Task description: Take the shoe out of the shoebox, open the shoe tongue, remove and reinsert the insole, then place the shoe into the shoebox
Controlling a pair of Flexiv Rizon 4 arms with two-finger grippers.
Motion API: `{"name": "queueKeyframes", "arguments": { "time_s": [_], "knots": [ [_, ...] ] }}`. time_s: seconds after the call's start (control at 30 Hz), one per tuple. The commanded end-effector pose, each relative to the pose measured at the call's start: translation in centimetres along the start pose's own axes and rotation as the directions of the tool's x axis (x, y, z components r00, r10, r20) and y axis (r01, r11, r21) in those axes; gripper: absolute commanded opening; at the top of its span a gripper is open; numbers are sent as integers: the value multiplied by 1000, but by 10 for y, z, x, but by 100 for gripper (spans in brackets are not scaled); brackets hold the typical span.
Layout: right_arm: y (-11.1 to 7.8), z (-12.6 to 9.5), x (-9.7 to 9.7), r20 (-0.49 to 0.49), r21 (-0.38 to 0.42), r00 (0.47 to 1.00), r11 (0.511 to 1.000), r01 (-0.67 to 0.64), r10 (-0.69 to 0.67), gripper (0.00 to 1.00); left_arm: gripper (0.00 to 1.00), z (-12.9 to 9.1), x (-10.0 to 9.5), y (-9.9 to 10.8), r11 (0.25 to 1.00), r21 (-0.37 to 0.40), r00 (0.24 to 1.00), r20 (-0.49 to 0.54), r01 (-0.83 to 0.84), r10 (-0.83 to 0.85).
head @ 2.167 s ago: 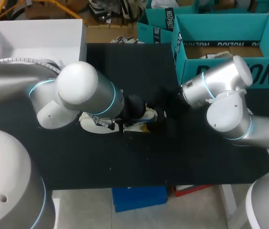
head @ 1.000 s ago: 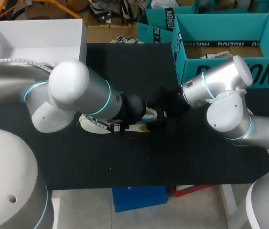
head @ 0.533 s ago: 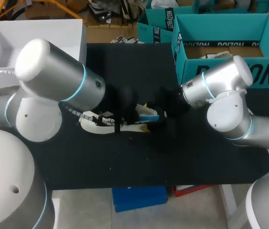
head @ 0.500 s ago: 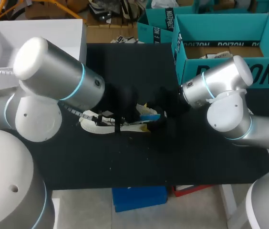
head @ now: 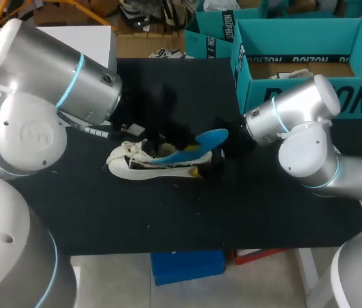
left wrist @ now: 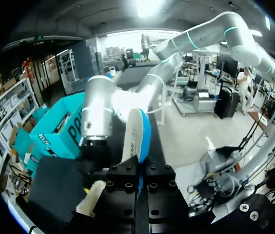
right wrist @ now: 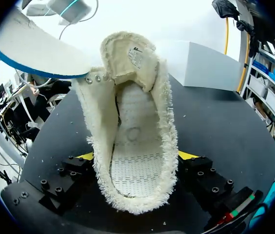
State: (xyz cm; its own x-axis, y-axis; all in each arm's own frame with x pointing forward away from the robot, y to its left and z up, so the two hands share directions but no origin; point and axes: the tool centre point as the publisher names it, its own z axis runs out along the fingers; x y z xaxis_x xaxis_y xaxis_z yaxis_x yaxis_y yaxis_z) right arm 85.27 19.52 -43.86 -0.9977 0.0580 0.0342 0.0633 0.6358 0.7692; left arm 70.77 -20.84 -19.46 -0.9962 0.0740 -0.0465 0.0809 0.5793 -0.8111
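The left gripper (left wrist: 138,169) has lifted away, clamped on the insole (head: 200,142), now raised out of the shoe (head: 144,168) lying on the counter (head: 168,215), its heel squeezed in the right gripper (right wrist: 136,157). Removal looks done; reinsertion follows.

Silver tubular left arm (head: 52,74) and right arm (head: 300,119), cyan joint rings; black screw-studded right gripper (right wrist: 136,157), yellow tips.
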Motion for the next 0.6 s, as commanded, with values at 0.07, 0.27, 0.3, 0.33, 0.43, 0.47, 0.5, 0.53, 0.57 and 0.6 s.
{"name": "queueKeyframes", "arguments": {
  "time_s": [0.07,0.27,0.3,0.33,0.43,0.47,0.5,0.53,0.57,0.6],
  "knots": [
    [-3,3,-2,1,2,1000,1000,-1,1,0,0,-38,7,-23,997,75,998,-54,-6,11],
    [-3,3,-2,1,2,1000,1000,-1,1,0,0,-53,12,-45,989,144,992,-120,-15,32],
    [-3,3,-2,1,2,1000,1000,-1,1,0,0,-53,12,-45,989,144,992,-120,-15,32],
    [-3,3,-2,1,2,1000,1000,-1,1,0,0,-53,12,-45,989,144,992,-120,-15,32],
    [-3,3,-2,1,2,1000,1000,-1,1,0,0,-53,12,-45,989,144,992,-120,-15,32],
    [-3,3,-2,1,2,1000,1000,-1,1,0,0,-53,12,-45,989,144,992,-120,-15,32],
    [-3,3,-2,1,2,1000,1000,-1,1,0,0,-53,12,-45,989,144,992,-120,-15,32],
    [-3,3,-2,1,2,1000,1000,-1,1,0,0,-53,12,-45,989,144,992,-120,-15,32],
    [-3,3,-2,1,2,1000,1000,-1,1,0,0,-53,12,-45,989,144,992,-120,-15,32],
    [-3,3,-2,1,2,1000,1000,-1,1,0,0,-53,12,-45,989,144,992,-120,-15,32]
  ]
}}
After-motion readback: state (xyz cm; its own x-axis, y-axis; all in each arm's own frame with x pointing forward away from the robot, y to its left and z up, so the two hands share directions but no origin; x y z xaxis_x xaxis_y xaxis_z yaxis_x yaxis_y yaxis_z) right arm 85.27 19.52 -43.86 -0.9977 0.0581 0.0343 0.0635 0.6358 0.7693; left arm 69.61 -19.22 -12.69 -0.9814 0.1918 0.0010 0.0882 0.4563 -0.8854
